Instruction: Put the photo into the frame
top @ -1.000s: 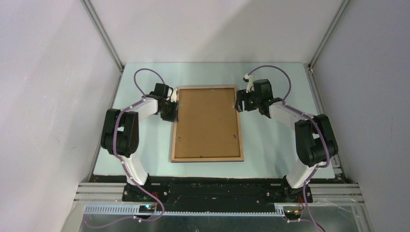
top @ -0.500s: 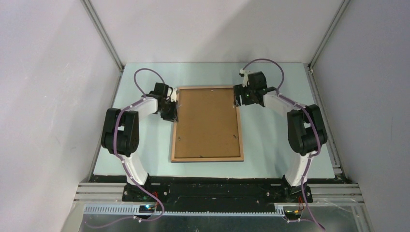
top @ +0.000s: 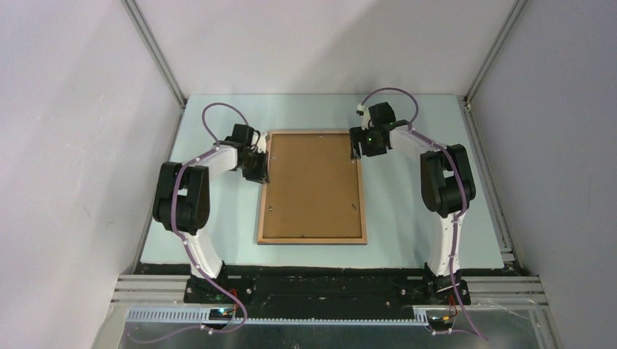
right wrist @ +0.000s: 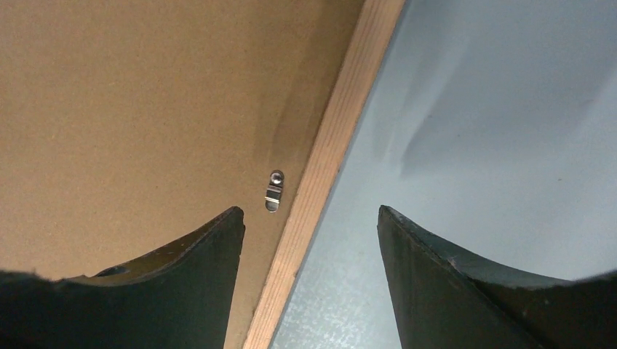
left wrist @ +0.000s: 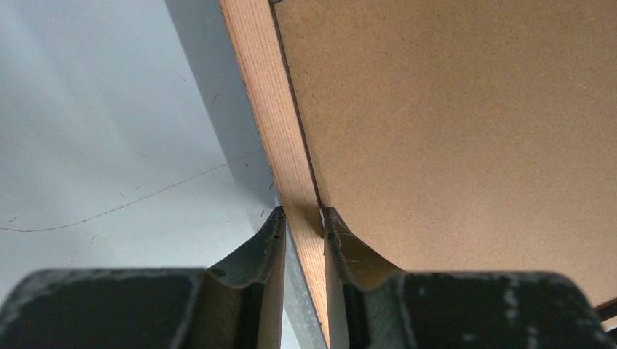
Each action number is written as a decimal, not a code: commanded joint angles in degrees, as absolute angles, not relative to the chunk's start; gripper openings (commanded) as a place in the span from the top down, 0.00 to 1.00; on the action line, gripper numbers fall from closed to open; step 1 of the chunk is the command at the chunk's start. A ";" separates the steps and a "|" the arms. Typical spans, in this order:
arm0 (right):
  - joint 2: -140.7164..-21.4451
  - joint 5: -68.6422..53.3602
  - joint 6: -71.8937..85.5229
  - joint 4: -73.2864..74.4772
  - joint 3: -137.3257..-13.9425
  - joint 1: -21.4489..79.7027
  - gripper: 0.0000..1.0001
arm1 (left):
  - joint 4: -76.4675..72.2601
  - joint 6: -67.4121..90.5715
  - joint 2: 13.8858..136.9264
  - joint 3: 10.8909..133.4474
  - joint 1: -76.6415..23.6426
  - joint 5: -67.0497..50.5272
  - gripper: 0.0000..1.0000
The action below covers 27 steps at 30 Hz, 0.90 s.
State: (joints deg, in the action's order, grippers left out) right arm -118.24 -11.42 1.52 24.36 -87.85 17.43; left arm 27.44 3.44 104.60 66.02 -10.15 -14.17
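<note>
The left hand (left wrist: 302,218) is clamped on the left rail of the one frame (top: 311,240). The right hand (right wrist: 309,211) hangs open above the right rail, beside one small metal clip (right wrist: 273,190). The frame lies flat mid-bench with one brown backing board (top: 311,185) in it. The bench (top: 415,211) is pale blue-green, boxed by plain white walls (top: 313,43).

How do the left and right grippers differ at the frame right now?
The left gripper is pinched shut on the left rail of the frame. The right gripper stands open astride the right rail, gripping nothing. The left gripper sits a little way down from the far corner, while the right gripper is nearer its far corner, beside a small metal clip. Both are at the frame's far half, where the backing board faces up.
</note>
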 commanded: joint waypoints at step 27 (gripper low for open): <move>-121.46 -5.41 -2.23 31.29 -93.81 20.50 0.40 | 27.80 1.80 106.63 67.52 -10.60 -19.02 1.00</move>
State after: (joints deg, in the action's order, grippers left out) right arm -122.04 -5.85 -1.32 30.24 -91.88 21.02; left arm 27.40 3.42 104.95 66.24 -10.15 -15.55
